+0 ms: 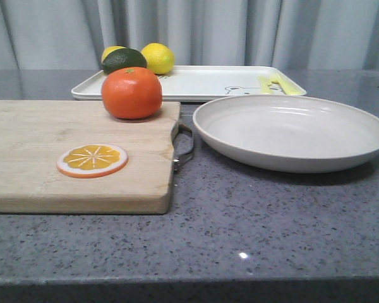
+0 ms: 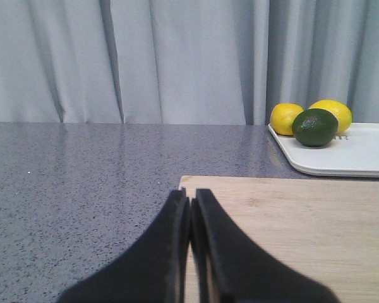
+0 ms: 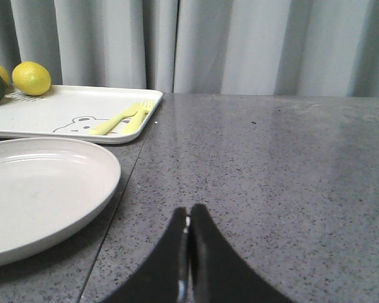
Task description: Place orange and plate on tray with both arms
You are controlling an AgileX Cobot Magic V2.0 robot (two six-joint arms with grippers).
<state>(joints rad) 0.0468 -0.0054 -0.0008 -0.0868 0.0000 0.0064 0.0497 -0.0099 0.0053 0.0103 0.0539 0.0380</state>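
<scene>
Orange [image 1: 131,93] hiding tray's [image 1: 202,82] near rim, plate [image 1: 291,131] edge cropped

Counted: one orange [image 1: 131,93], one orange slice [image 1: 92,160], two lemons [image 1: 158,58] [image 1: 111,52], one dark green avocado [image 1: 124,59], one plate [image 1: 292,132], one tray [image 1: 196,82], one cutting board [image 1: 76,158], all on one tabletop [image 1: 252,227].
</scene>
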